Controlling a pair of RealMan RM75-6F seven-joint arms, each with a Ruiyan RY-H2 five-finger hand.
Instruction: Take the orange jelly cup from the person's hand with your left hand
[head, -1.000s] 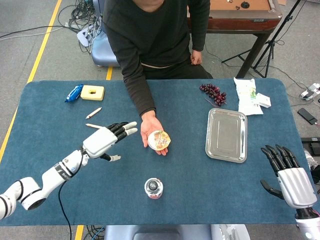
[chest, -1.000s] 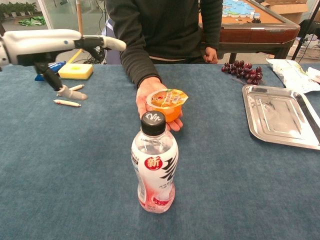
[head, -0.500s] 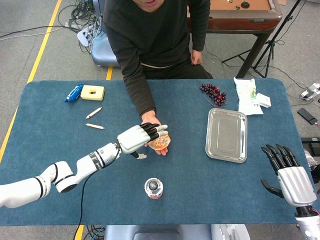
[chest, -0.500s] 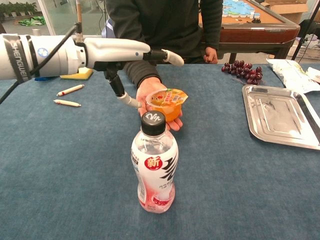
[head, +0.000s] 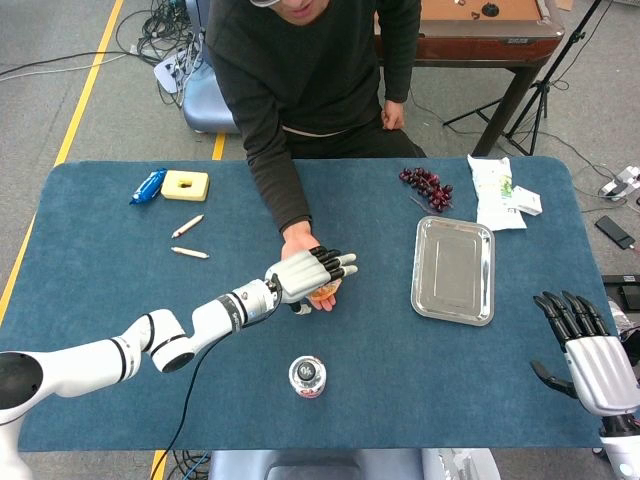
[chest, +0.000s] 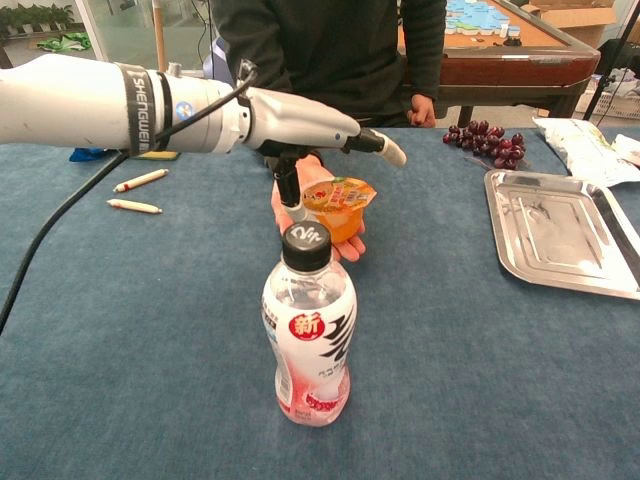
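The orange jelly cup (chest: 338, 205) with its printed foil lid rests on the person's upturned palm (chest: 318, 215) over the middle of the table. In the head view only a sliver of the jelly cup (head: 326, 291) shows under my left hand (head: 312, 272). My left hand (chest: 310, 122) hovers just above the cup with its fingers stretched out flat and its thumb hanging down beside the cup; it holds nothing. At the table's near right corner my right hand (head: 590, 350) stays open with fingers spread, apart from everything.
A water bottle (chest: 308, 333) with a black cap stands in front of the cup. A steel tray (head: 453, 269) lies to the right, grapes (head: 428, 187) and a snack bag (head: 495, 190) behind it. A yellow sponge (head: 185, 185), blue wrapper (head: 148, 186) and two sticks (head: 187, 226) lie far left.
My left arm has swept rightward from the left side of the table until its hand is over the cup on the person's palm. The right hand has stayed in about the same place.
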